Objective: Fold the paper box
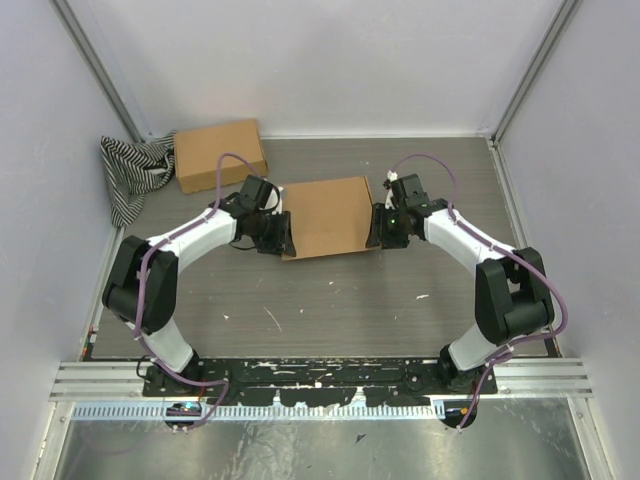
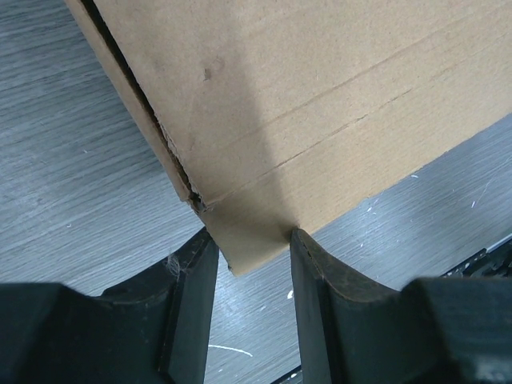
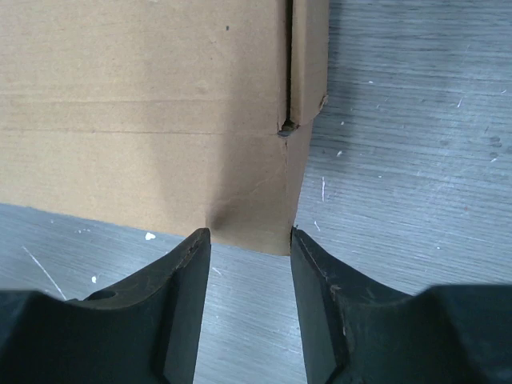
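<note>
**Grey table, box flanked at both near corners**

Grey scuffed table [image 1: 330, 300], flecked white, with pale walls around it. The paper box [image 1: 325, 215] lies mid-table between my two arms, its long side running across.

Hard to make out:
- From above, my left gripper [image 1: 283, 240] and right gripper [image 1: 380, 232] cover the box's two near corners, so contact there is hidden.
- Each wrist view shows only one corner. The rest of the box runs off the frame.

Look of the box: plain brown corrugated board, broad face up, with faint crease lines along it. In the left wrist view there is a dark seam down the side edge, frayed at the corner. In the right wrist view a narrow side strip is set off by a slit that ends in a small notch.

Against my fingers:
- On the left, the corner pokes into the gap between my fingers [image 2: 196, 264], its edges meeting both tips.
- On the right, the corner's edge spans the gap between my fingers [image 3: 320, 272].
- Both pairs stand apart. I cannot tell whether they clamp the board or only flank it.

Farther out: a second cardboard box [image 1: 220, 155] sits far left, apart from the first. A striped cloth [image 1: 125, 175] is bunched beside it in the corner.
</note>
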